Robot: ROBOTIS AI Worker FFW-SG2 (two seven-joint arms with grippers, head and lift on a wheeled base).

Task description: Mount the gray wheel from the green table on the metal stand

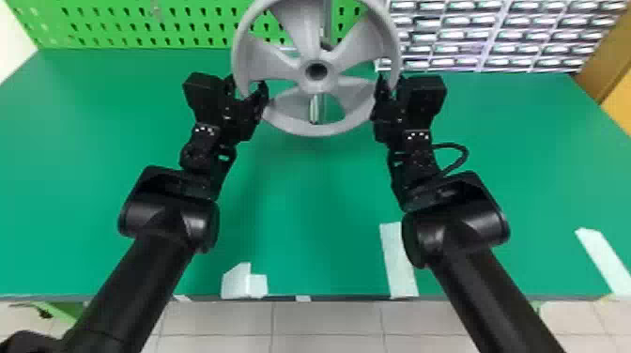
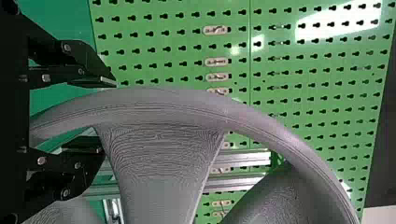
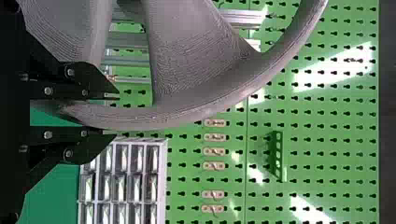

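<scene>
The gray wheel (image 1: pixel 307 129) is held up above the green table (image 1: pixel 305 197), its face toward the head camera. At its left rim my left gripper (image 1: pixel 248 90) is partly closed, one finger on either side; in the left wrist view a gap shows between the gray wheel (image 2: pixel 159 100) and the lower finger of my left gripper (image 2: pixel 106 113). My right gripper (image 1: pixel 391 87) is shut on the right rim; the right wrist view has the gray wheel (image 3: pixel 187 116) between the fingers of my right gripper (image 3: pixel 112 115). The metal stand (image 1: pixel 314 109) is behind the wheel, partly hidden by hub and spokes.
A green pegboard (image 1: pixel 117 23) rises along the table's back edge. Racks of small drawers (image 1: pixel 483 35) stand at the back right. Pieces of white tape (image 1: pixel 398 260) lie near the front edge.
</scene>
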